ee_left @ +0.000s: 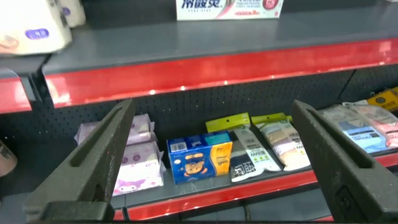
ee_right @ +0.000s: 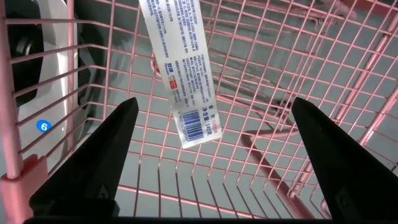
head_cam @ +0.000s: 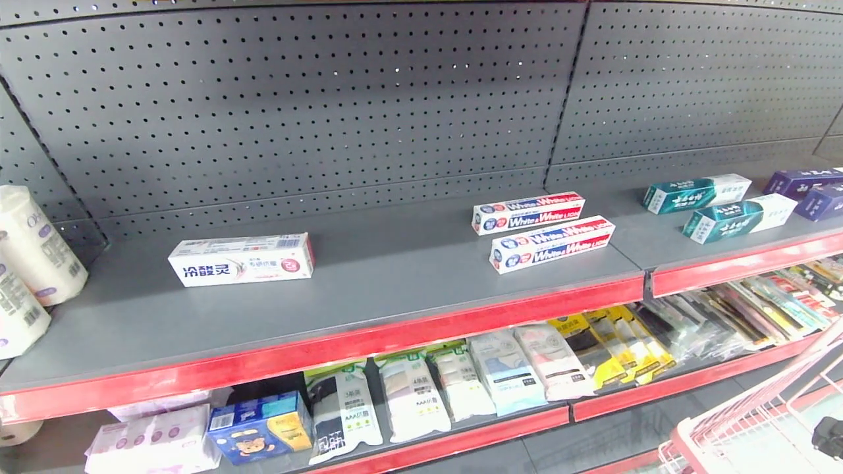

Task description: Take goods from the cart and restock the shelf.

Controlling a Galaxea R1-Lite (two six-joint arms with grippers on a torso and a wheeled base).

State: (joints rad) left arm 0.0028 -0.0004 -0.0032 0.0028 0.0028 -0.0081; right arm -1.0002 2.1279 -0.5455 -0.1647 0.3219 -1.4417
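My right gripper (ee_right: 214,106) hangs open inside the pink wire cart (ee_right: 261,162), just above a long white toothpaste box (ee_right: 180,68) lying on the cart's mesh floor. In the head view the cart (head_cam: 757,421) stands at the lower right, below the shelf. The grey top shelf (head_cam: 369,289) carries a white toothpaste box (head_cam: 242,259), two red-and-blue boxes (head_cam: 552,243) and two teal boxes (head_cam: 737,218). In front of the lower shelf, my left gripper (ee_left: 211,112) is open with nothing between its fingers, facing a blue carton (ee_left: 199,159).
Paper rolls (head_cam: 33,250) stand at the shelf's left end and purple boxes (head_cam: 807,187) at its right. The lower shelf (head_cam: 500,421) holds tissue packs (head_cam: 158,438), bagged goods (head_cam: 461,382) and toothbrush packs (head_cam: 744,309). Bare shelf lies between the white and red-and-blue boxes.
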